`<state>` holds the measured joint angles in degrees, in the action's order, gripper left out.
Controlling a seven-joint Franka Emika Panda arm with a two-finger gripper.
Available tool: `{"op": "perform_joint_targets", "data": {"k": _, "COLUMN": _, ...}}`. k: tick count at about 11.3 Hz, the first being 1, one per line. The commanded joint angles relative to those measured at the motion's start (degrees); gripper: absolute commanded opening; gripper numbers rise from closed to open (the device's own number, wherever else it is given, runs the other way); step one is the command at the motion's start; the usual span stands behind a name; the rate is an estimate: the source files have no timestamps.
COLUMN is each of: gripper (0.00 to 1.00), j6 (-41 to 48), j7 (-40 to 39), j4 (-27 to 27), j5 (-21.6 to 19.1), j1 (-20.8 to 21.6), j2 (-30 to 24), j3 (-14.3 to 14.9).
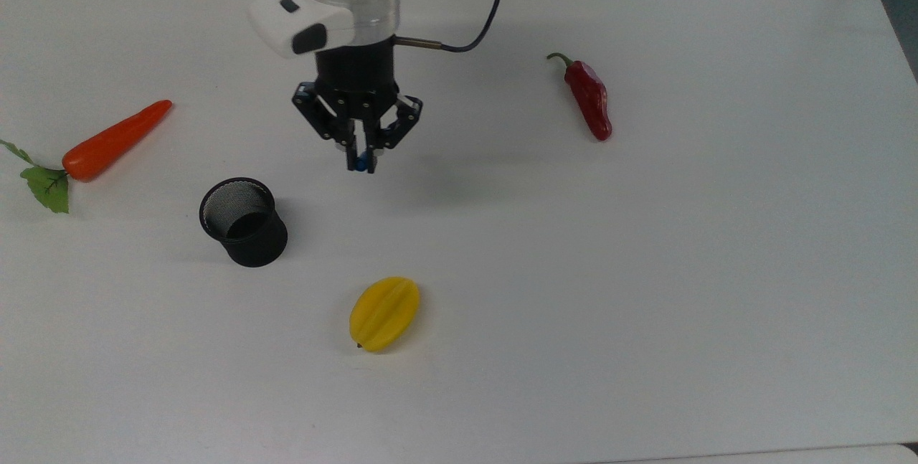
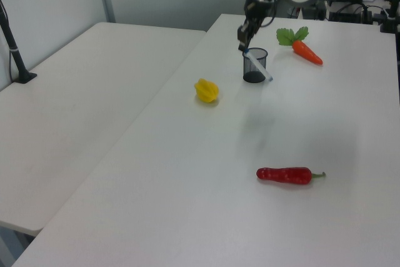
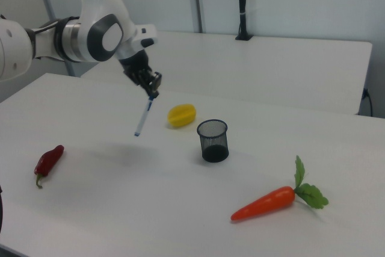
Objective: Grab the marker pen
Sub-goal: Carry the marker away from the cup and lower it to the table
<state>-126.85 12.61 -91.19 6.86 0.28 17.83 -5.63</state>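
Gripper (image 3: 153, 93) pinched the marker pen (image 3: 142, 115) by its blue cap end, hanging tilted above the table (image 1: 645, 270) apart from the mesh cup (image 1: 244, 221); probably light, stiff, smooth, so slippery.

The marker pen (image 3: 144, 114) is a thin white barrel with a blue cap at its upper end, which is pinched in the gripper (image 3: 153, 92). It hangs in the air, clear of the tabletop (image 3: 180, 209), slanting down toward the right view's left. In the left view the marker pen (image 2: 257, 66) sits in the upper middle of the frame; in the top view it shows as a blue spot (image 1: 364, 159).
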Motion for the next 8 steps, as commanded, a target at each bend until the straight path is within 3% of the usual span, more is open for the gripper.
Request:
{"op": "perform_joint_targets", "data": {"k": 1, "gripper": 0.1, "j6": 6.77, "j7": 0.67, "j4": -2.32, "j5": 0.34, "j1": 4.8, "j2": 0.01, "j3": -0.61}}
{"op": "perform_joint_targets", "data": {"k": 4, "gripper": 0.11, "j6": 9.26, "j7": 0.58, "j4": -3.73, "j5": 0.34, "j1": 8.15, "j2": 3.69, "j3": -0.7}}
{"op": "perform_joint_targets", "data": {"k": 8, "gripper": 0.12, "j6": 8.9, "j7": 0.58, "j4": -3.47, "j5": 0.78, "j1": 8.5, "j2": 6.69, "j3": -0.69}}
